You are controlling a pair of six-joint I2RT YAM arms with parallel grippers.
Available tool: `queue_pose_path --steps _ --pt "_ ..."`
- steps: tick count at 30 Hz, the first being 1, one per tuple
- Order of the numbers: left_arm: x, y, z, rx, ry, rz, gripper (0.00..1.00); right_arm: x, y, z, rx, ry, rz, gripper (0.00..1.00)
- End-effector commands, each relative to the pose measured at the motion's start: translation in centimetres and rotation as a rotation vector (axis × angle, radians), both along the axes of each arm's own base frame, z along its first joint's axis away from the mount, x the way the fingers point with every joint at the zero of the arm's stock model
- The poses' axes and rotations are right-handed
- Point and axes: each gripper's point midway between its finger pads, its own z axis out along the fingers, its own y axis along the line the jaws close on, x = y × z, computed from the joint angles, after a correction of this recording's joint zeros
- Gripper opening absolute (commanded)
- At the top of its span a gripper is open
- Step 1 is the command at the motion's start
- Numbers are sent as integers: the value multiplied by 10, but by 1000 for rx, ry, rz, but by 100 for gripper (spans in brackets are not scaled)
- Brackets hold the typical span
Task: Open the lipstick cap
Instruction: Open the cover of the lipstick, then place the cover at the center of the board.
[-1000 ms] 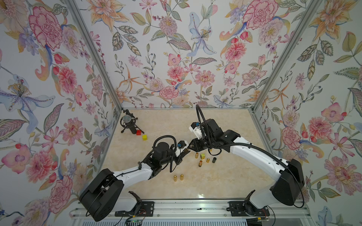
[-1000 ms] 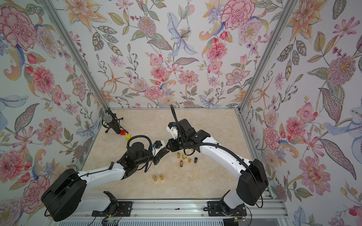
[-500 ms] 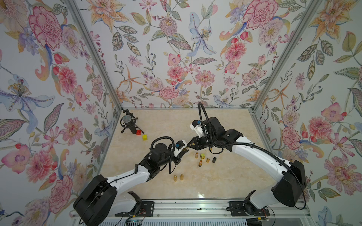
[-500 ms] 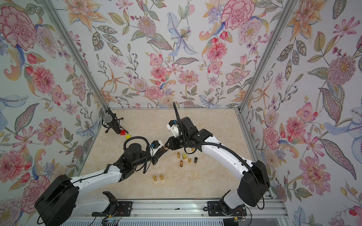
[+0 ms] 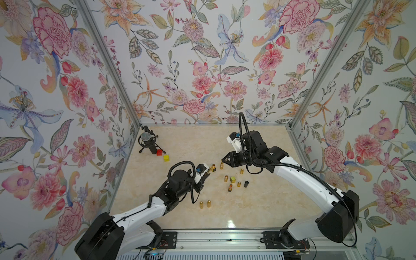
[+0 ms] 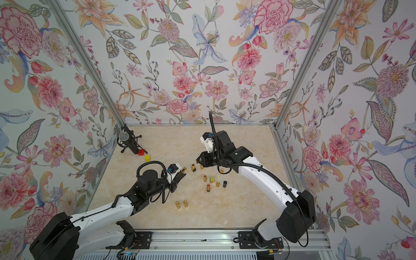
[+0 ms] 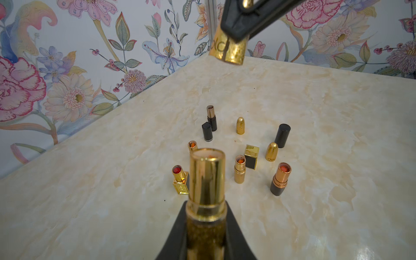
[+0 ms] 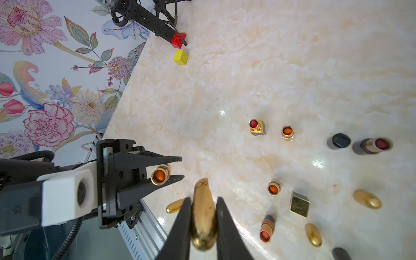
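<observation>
Left claw (image 5: 206,172) grips the gold lipstick (image 8: 160,174) tight, mid-frame in both top views. Just to its right, the right claw (image 5: 224,159) pinches the gold cap (image 8: 203,216), off and apart.

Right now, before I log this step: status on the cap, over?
Left gripper shut on lipstick base. Right gripper shut on gold cap, clear of base. Other lipsticks stand nearby, untouched.

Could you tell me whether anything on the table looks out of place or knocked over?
Nothing is knocked over; the lipsticks and caps stand upright. Only the red block and yellow block beside the microphone seem unrelated.
</observation>
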Motion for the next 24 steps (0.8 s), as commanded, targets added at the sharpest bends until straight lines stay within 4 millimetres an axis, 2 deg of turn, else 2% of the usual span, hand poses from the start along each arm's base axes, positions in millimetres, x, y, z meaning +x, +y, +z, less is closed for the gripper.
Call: queue_pose_path --steps 1,6,11,19,24 --pt "3 9 15 -58 -28 53 3 -7 3 -41 -143 9 0 20" --pt "2 20 30 -116 -62 102 4 -15 17 -84 -270 27 27 19" --pt "0 35 36 -160 -90 158 5 -15 15 -125 -369 63 2 19" --pt "0 42 32 -162 -91 185 5 -13 19 -167 -480 60 10 19" --pt "0 44 31 -158 -90 191 5 -8 20 -186 -522 72 7 19"
